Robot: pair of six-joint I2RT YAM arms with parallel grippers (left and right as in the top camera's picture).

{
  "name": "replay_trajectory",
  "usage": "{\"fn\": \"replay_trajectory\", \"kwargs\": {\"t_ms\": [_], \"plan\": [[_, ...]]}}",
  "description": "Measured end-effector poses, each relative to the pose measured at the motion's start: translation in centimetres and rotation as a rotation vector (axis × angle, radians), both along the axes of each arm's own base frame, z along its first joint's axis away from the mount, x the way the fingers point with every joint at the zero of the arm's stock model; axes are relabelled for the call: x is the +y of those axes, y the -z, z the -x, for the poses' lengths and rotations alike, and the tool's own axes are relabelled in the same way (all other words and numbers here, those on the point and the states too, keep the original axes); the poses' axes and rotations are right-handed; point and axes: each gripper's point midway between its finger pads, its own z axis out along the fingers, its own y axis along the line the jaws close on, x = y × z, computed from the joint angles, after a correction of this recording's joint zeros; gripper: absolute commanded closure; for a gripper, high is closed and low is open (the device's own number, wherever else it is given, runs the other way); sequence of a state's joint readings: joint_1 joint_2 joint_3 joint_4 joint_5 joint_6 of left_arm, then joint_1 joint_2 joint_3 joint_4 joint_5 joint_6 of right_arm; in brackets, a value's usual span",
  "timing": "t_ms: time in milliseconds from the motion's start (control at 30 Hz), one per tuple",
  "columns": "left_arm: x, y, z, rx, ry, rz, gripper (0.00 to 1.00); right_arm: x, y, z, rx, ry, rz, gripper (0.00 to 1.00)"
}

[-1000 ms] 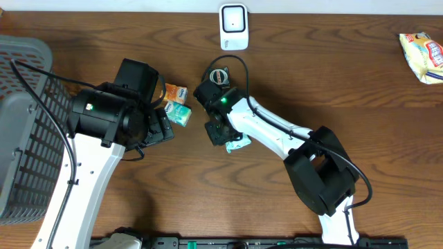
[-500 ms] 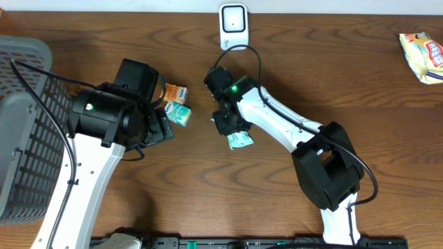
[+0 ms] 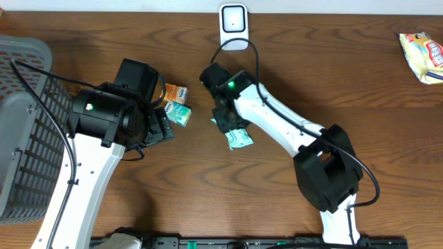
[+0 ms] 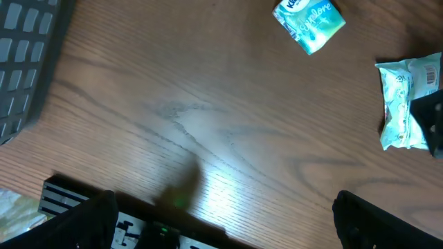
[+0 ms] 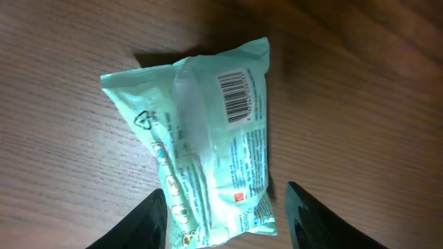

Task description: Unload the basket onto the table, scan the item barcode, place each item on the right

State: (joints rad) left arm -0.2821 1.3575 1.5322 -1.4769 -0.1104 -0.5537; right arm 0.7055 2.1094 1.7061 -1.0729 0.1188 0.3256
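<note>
The item is a pale teal packet (image 5: 201,131) lying flat on the wooden table with its barcode (image 5: 235,97) facing up. My right gripper (image 5: 228,218) hovers over the packet's near end, jaws open, one fingertip on each side and a gap on the right side. From above, the packet (image 3: 239,138) lies just below the right gripper (image 3: 223,121), and the white scanner (image 3: 234,26) stands at the table's far edge. My left gripper (image 4: 228,235) is wide open over bare wood with nothing between its fingers; it also sees the packet (image 4: 405,104) at the right edge.
A smaller teal packet (image 3: 180,115) and an orange packet (image 3: 175,92) lie beside the left arm. A grey basket (image 3: 21,124) stands at the left edge. A yellow snack bag (image 3: 422,55) lies at the far right.
The right gripper's jaws have widened and let go of the teal packet, which now rests on the table. The right arm shifted slightly. The left arm has not moved.
</note>
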Motion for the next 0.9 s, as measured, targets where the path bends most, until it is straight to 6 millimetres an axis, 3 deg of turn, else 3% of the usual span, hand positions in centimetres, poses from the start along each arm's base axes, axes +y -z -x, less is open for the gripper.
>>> {"fn": "replay_trajectory", "kwargs": {"t_ms": [300,533,667,800,900], "plan": [[0.0,0.0,0.0,0.000,0.000,0.000,0.02,1.6,-0.3,0.6,-0.097,-0.074,0.077,0.56],[0.0,0.0,0.0,0.000,0.000,0.000,0.03,1.5,1.4,1.1,-0.132,-0.095,0.117,0.59],[0.0,0.0,0.0,0.000,0.000,0.000,0.02,1.1,3.2,1.6,-0.136,-0.109,0.130,0.69],[0.0,0.0,0.0,0.000,0.000,0.000,0.02,0.5,4.0,1.7,-0.151,-0.115,0.155,0.73],[0.0,0.0,0.0,0.000,0.000,0.000,0.03,0.2,3.9,1.7,-0.161,-0.121,0.168,0.87]]}}
